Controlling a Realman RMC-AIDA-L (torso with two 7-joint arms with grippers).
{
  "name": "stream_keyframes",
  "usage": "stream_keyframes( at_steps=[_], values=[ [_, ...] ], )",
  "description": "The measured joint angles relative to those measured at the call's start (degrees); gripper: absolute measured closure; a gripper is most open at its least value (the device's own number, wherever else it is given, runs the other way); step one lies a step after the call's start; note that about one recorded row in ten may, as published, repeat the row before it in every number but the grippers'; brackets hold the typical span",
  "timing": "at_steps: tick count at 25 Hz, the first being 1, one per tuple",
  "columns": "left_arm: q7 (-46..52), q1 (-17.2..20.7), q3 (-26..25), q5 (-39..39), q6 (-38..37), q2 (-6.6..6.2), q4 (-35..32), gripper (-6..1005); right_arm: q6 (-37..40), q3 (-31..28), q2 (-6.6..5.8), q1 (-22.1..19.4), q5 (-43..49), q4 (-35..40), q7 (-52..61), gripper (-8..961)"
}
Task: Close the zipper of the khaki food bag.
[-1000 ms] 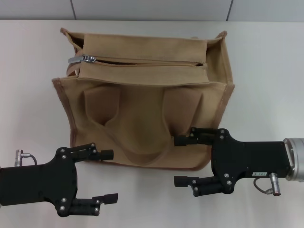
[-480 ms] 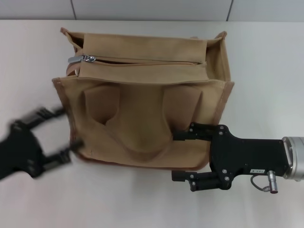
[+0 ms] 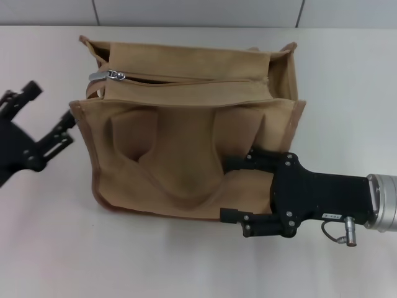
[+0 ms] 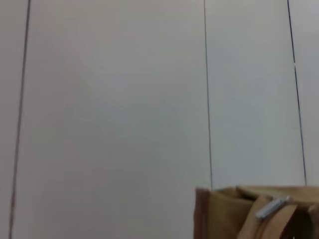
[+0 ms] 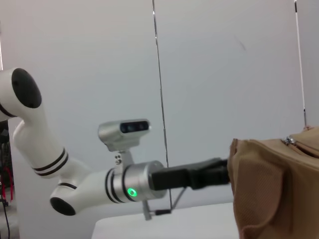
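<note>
The khaki food bag (image 3: 186, 143) stands mid-table with its loop handles hanging down the front face. Its zipper (image 3: 192, 81) runs across the top panel, and the silver slider and pull tab (image 3: 107, 76) sit at the left end. A thin dark gap shows along the line. My left gripper (image 3: 51, 102) is open just beside the bag's left side. My right gripper (image 3: 239, 189) is open at the bag's front right lower corner, with one finger over the fabric and one past the bottom edge. The left wrist view shows a bag corner (image 4: 224, 211) and the pull tab (image 4: 271, 207).
The bag rests on a pale table (image 3: 347, 93) that stretches out on both sides and in front. A grey panelled wall (image 3: 198, 11) runs behind the table. The right wrist view shows my left arm (image 5: 124, 181) reaching to the bag's side (image 5: 274, 189).
My left gripper has swung from the table's front left up to the bag's left side. The right gripper has barely moved at the bag's front lower corner.
</note>
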State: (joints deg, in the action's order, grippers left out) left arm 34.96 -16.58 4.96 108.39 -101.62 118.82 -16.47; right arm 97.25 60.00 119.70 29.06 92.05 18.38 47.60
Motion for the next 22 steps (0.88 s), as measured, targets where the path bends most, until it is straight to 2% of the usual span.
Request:
stream_keyframes(
  at_steps=[4, 5, 11, 15, 22],
  values=[
    [-1.38, -1.31, 0.59, 0.30, 2.16, 0.04, 1.43, 187, 0.01, -0.26, 0.00, 0.31, -0.03, -0.59, -0.14, 137],
    [-3.48, -3.12, 1.36, 0.38, 4.65, 0.07, 3.06, 187, 0.01, -0.29, 0.00, 0.32, -0.03, -0.65, -0.24, 137],
    [-3.96, -5.61, 2.11, 0.10, 4.30, 0.10, 4.33, 186, -0.30, -0.41, 0.00, 0.10, -0.06, -1.24, -0.50, 137],
    [-3.68, -6.47, -0.97, -1.16, 3.28, 0.11, 6.01, 189, -0.60, -0.41, 0.00, -0.14, -0.12, -1.48, -0.50, 136],
    [-3.39, -6.06, -1.72, -1.71, 1.61, 0.02, 6.92, 194, -2.11, -0.49, 0.00, -0.19, -0.39, -2.11, -0.50, 137]
  ],
)
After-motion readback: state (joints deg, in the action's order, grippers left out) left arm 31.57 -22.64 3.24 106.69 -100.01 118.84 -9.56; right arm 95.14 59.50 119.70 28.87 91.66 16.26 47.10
